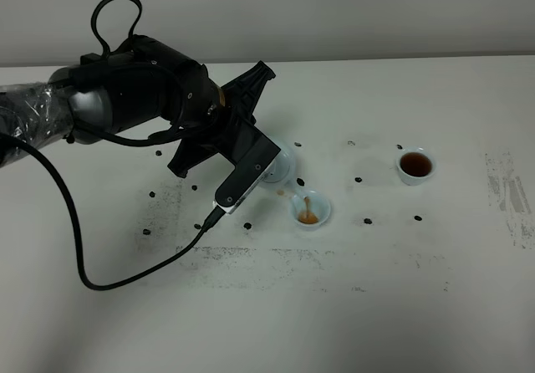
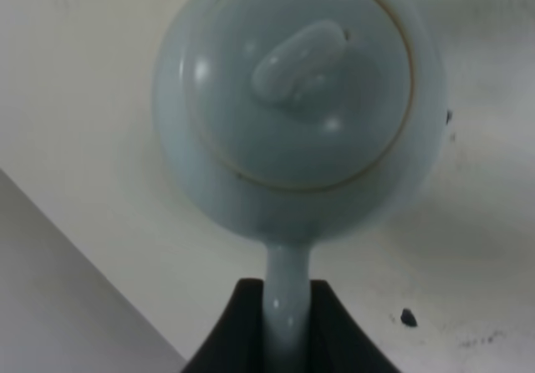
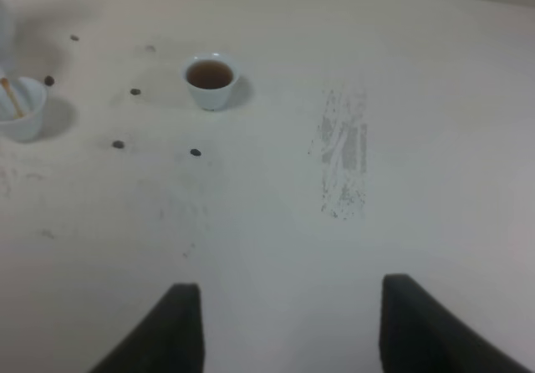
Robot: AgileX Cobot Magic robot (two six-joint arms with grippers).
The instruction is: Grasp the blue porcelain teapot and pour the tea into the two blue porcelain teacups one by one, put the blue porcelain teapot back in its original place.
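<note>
My left gripper [image 2: 287,306] is shut on the straight side handle of the blue porcelain teapot [image 2: 292,105], whose knobbed lid faces the wrist camera. From the high view the teapot [image 1: 282,168] is tipped over the nearer teacup [image 1: 310,210], mostly hidden behind the arm, and a thin brown stream falls into that cup. The other teacup [image 1: 415,166] stands farther right, full of dark tea. In the right wrist view the full teacup [image 3: 210,79] and the nearer teacup [image 3: 18,105] are far from my right gripper [image 3: 288,331], which is open and empty.
Small black dots [image 1: 362,178] mark the white table around the cups. A black cable [image 1: 100,281] loops from the left arm across the table's left side. A grey scuffed patch [image 1: 510,197] lies at the right edge.
</note>
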